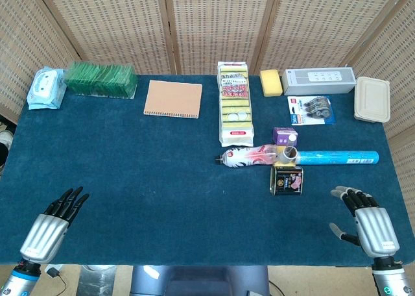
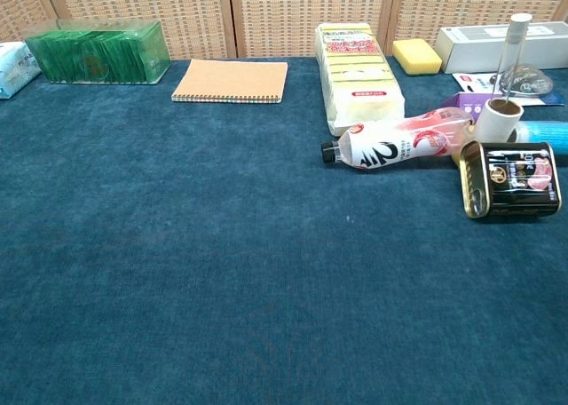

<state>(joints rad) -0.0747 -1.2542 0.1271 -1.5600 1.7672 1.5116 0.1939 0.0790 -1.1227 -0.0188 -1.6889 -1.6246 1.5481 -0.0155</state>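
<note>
Canned meat tin (image 1: 286, 180) lies on its side on the blue tablecloth (image 1: 142, 179), nearest our right hand (image 1: 363, 218), touching the tipped pink-label bottle (image 1: 249, 157). Risk, as we judge it: a sideways reach could knock the bottle rolling or nudge the paper roll (image 1: 288, 154). Tin looks dark, glossy, rectangular, probably slippery. Right hand's fingers spread, holding nothing; left hand (image 1: 55, 219) likewise, far off.
</note>
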